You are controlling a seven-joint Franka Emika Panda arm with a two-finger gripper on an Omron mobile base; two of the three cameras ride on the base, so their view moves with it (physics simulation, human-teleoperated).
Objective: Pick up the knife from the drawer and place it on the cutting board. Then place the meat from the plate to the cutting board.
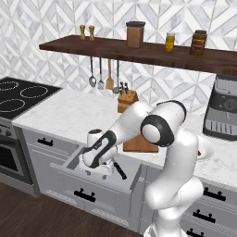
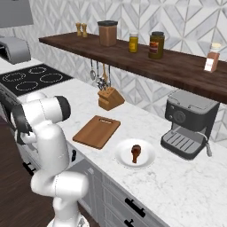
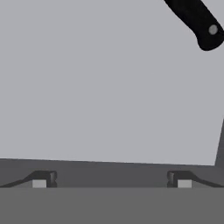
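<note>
Knife (image 3: pixel 195 21) inside open drawer (image 1: pixel 74 162)

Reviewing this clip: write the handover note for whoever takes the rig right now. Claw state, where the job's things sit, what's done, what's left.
Claw: open, empty, lowered into the open drawer.
Knife: lying in the drawer, black handle off to one side of the claw, not between the fingers.
Cutting board: on the counter, bare.
Meat: on the plate, right of the board.
Done: drawer opened, claw brought down inside.
Left: line up on the knife handle, grasp, carry to board; then move the meat to the board.
</note>
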